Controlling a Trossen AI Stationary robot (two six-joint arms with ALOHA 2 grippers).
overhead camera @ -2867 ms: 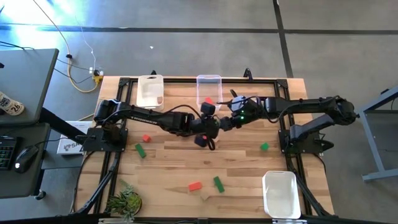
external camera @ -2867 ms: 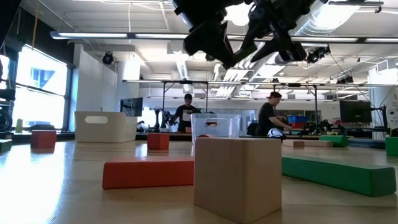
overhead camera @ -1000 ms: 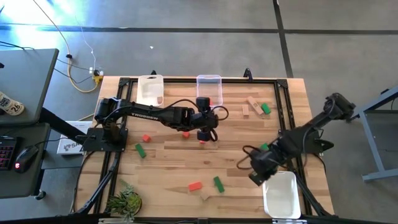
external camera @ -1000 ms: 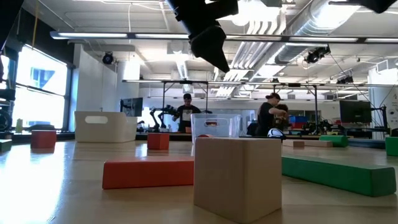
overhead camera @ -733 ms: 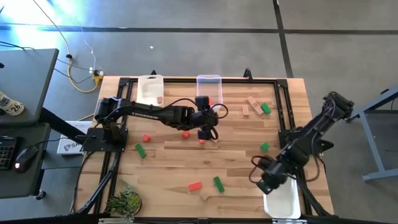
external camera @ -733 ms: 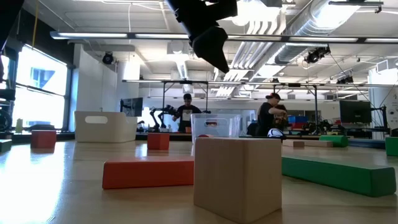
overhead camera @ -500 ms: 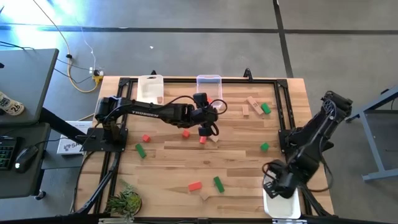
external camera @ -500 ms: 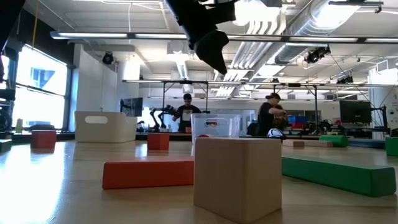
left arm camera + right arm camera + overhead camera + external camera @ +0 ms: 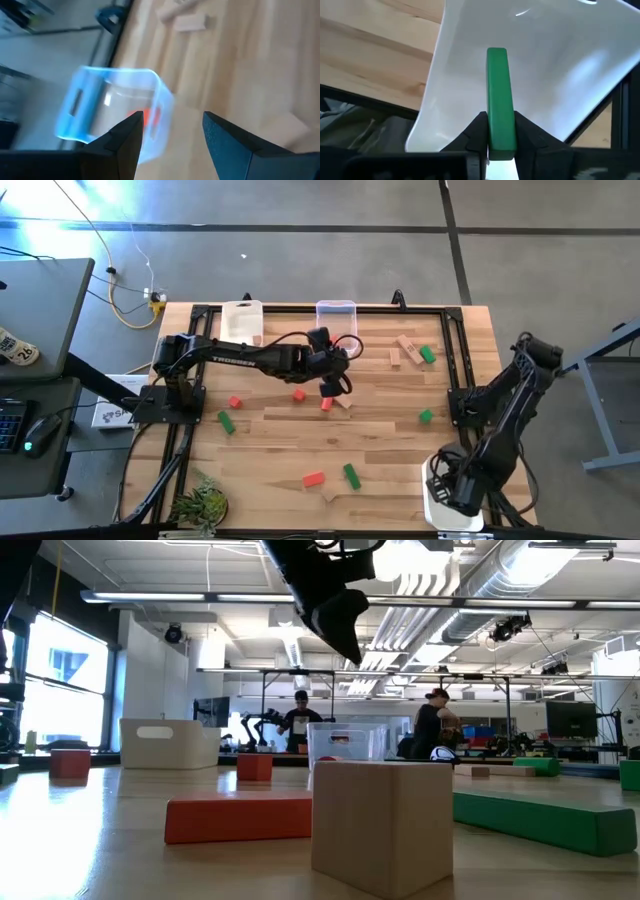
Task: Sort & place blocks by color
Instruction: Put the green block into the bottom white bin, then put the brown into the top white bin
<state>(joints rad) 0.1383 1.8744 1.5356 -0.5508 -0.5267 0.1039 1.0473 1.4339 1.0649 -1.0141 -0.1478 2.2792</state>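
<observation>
My right gripper point(image 9: 448, 482) hangs over the white bin point(image 9: 452, 512) at the table's near right corner, shut on a green block point(image 9: 497, 95). My left gripper point(image 9: 333, 385) is at the table's middle, near the clear bin point(image 9: 336, 318), open with nothing between its fingers point(image 9: 125, 145). One red block point(image 9: 145, 117) lies inside the clear bin. Red blocks point(image 9: 299, 394), green blocks point(image 9: 351, 475) and natural wood blocks point(image 9: 395, 358) lie flat and scattered on the table. My right gripper pinches the green block between its two fingers point(image 9: 522, 132), on the two long sides at one end point(image 9: 499, 140). The fingers come from above, pointing steeply down, and the bar runs on along them. It hangs clear above the white bin's floor.
A second white bin point(image 9: 241, 325) stands at the far edge, left of the clear bin. A potted plant point(image 9: 203, 502) sits at the near left corner. Black frame rails point(image 9: 455, 350) run along the table's sides. In the low view, people stand far behind the table.
My right gripper has swung toward the table's near right corner with the green block, rolling as it went, and now hangs over the white bin.
</observation>
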